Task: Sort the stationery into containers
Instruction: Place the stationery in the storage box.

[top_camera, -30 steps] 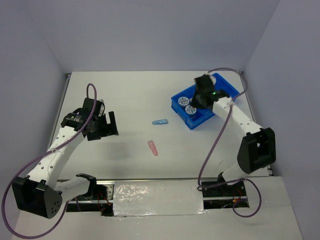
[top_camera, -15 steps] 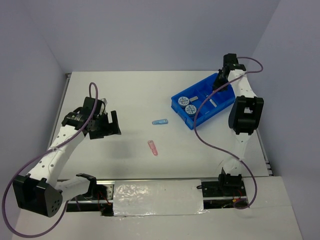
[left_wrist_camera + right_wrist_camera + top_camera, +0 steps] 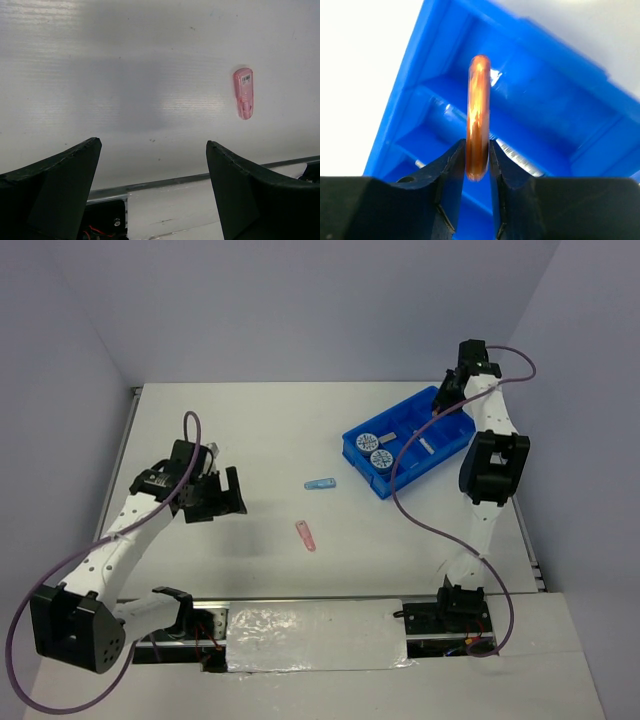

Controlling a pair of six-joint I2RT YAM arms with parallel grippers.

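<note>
Right gripper point(image 3: 477, 162) clamped on orange piece point(image 3: 478, 100), held edge-up over tray point(image 3: 415, 75). Pinch sits low on piece; I fear it tips on release, straddles slots or bounces out. Left gripper point(image 3: 152, 146) wide, empty, hovering near pink piece point(image 3: 243, 93).

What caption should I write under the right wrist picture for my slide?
Right gripper pinches an orange piece above the blue tray.
</note>
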